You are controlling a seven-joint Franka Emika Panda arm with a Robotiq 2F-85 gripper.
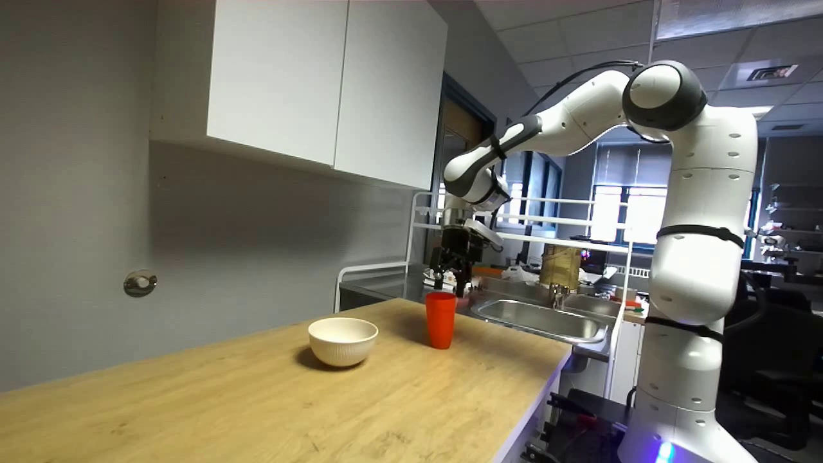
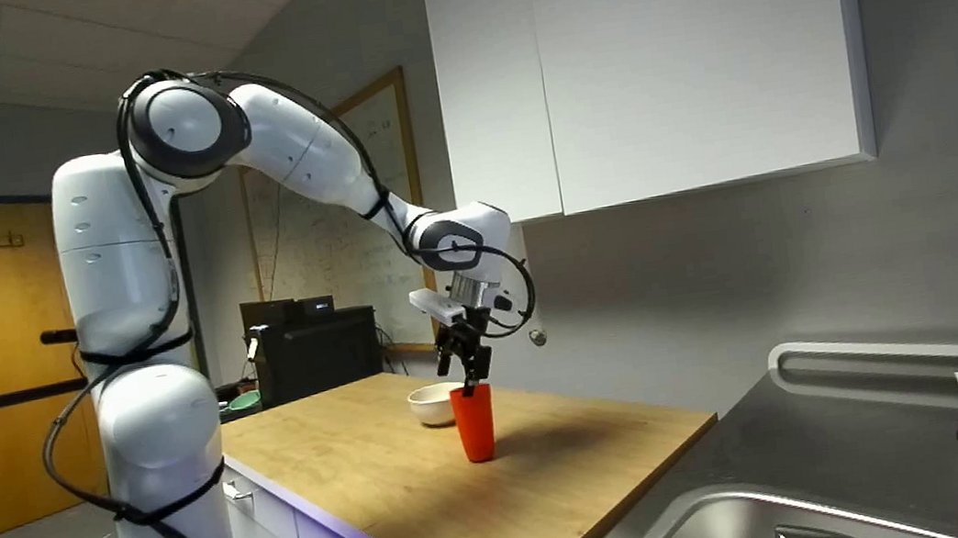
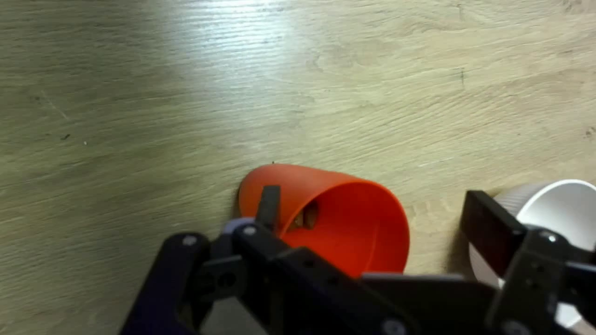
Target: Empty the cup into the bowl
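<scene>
With fingers (image 3: 491, 228) spread wide, hanging at twelve o'clock from the red cup (image 1: 440, 325) in both exterior views, close to its rim; cannot tell whether touching. As for the cup, upright on the wooden counter (image 1: 257, 411), with some brown bits (image 3: 310, 216) inside at nine o'clock in the wrist view. Near the cup, at nine o'clock in an exterior view, the white bowl (image 1: 343, 350).

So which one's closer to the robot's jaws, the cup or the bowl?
The tall red-orange cup: the jaws hang close to its rim, while the white bowl stands farther off.
</scene>
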